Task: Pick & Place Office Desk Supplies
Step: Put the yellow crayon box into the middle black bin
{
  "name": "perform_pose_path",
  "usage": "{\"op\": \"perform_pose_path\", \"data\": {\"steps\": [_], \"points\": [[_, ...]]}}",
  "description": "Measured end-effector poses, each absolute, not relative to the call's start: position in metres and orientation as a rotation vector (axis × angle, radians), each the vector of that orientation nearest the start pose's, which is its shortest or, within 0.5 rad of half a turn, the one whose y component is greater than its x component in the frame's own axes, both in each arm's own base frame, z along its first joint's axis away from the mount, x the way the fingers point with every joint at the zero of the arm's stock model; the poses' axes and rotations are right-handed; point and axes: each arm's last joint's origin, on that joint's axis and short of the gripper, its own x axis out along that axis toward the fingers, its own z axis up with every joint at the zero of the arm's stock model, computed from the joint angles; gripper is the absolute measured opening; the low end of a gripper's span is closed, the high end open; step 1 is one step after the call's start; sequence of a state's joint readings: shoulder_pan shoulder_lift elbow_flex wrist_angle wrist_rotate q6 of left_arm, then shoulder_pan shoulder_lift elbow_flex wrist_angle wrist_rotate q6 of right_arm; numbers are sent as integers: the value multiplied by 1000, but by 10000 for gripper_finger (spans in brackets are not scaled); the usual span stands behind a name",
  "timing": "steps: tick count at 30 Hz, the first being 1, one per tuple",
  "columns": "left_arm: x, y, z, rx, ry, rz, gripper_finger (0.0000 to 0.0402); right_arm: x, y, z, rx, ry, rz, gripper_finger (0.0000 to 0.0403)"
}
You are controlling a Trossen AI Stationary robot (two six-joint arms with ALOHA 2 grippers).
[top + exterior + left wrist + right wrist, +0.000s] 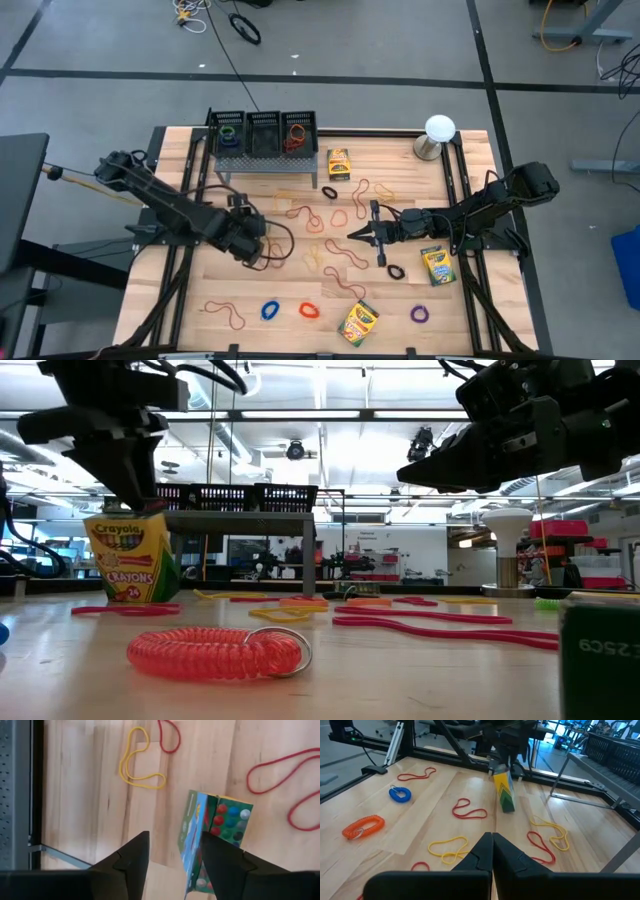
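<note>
Left gripper: fingers partly open, gripping nothing. It hangs directly over an upright Crayola crayon box. In the left wrist view the box top sits in the gap, tucked against one finger. We can't tell whether it touches.

From table height, the left gripper tips reach the box's top flap and the box stands on the wood by itself. The right wrist view agrees: box on end, fingers around its top.

Landmark is the black three-bin rack. This box stands out in front of the rack's left bin, well apart from it.

Right gripper: fingers pressed together, empty, hovering above the table in front of the rack's right end, over loose tan and red rubber bands.

Other supplies:
- second crayon box lies flat just beside the rack's right end
- third crayon box lies far out from the rack on the right arm's side
- fourth crayon box lies well apart from the rack, near the opposite table edge
- blue coil, red coil and purple coil are in a row at that same far edge
- black loop is near the rack's right end
- green loop is in the rack's left bin and an orange bundle in its right bin

The white ball on a metal base stands level with the rack, off to the right-arm side.
</note>
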State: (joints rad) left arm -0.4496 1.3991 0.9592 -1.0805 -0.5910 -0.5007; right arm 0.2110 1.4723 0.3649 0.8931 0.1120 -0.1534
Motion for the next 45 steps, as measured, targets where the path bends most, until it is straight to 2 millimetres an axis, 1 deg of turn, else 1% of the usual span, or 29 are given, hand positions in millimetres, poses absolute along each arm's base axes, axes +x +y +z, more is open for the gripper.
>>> {"op": "perform_pose_path", "data": {"steps": [4,6,9,13,14,15,21,26,33,35,37,40,45], "points": [[212,-81,222,362,1236,408,186,247,50,153,-187,204,116,5],[212,-82,222,378,1248,382,171,247,50,153,-188,204,117,5],[212,-83,221,362,1282,330,121,247,50,153,-187,204,119,5],[211,-84,220,360,1321,264,32,247,50,153,-187,204,119,5],[211,-84,220,363,1324,257,17,247,50,153,-187,204,119,5],[211,-84,220,366,1325,253,11,247,50,153,-188,204,119,5],[210,-81,222,419,1335,234,6,247,50,153,-188,204,119,5],[205,-68,229,425,1346,288,5,247,50,153,-188,204,119,5],[195,-49,246,428,1310,328,5,247,50,153,-188,204,119,5],[192,-44,254,422,1301,335,5,247,50,153,-188,204,119,5],[191,-39,267,423,1285,345,5,247,50,153,-188,204,118,5],[189,-34,291,440,1246,355,5,247,50,153,-188,204,119,5],[193,-23,330,473,1178,363,5,247,50,153,-188,204,118,5]]}}
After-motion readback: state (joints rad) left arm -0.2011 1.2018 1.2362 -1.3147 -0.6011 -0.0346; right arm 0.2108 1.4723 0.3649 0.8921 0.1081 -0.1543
